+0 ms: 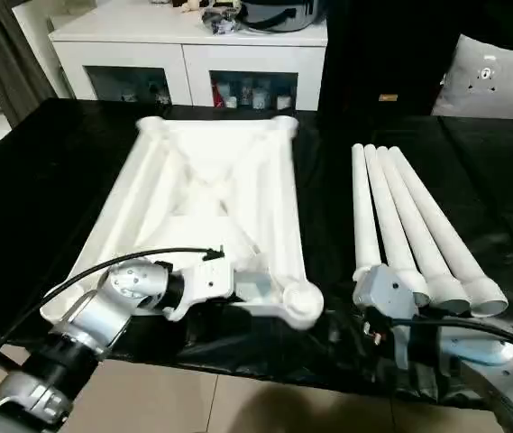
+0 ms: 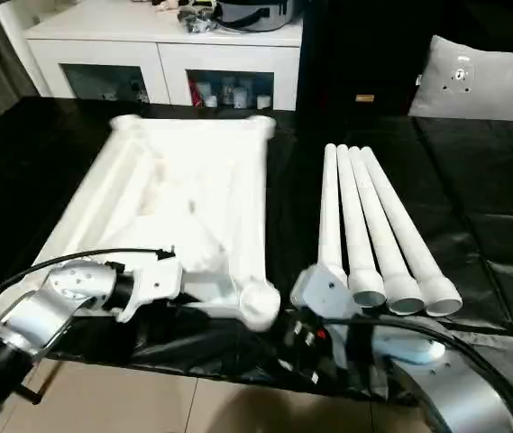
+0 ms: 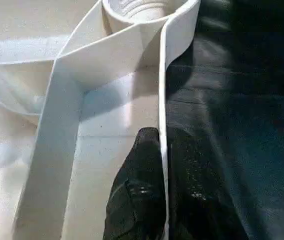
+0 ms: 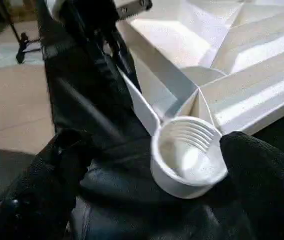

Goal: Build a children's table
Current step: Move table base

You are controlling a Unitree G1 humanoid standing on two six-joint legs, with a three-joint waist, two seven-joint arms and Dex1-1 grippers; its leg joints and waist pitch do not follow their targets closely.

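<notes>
Tabletop (image 1: 204, 194) rim pinched in my left gripper (image 3: 157, 150) beside the near socket (image 4: 189, 157); my right gripper (image 4: 146, 200) spreads wide there — hold firmly, then fetch a leg (image 1: 361, 212).

The right tool (image 4: 132, 195) hides the wide end of one leg (image 1: 371, 225).

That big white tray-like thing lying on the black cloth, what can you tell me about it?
It is the white plastic rectangular table top, lying upside down and flat on the black cloth. Its underside shows raised ribs crossing in the middle and round sockets at the corners; the near socket is empty, ridged inside. The left gripper pinches its near rim, one black finger each side.
</notes>
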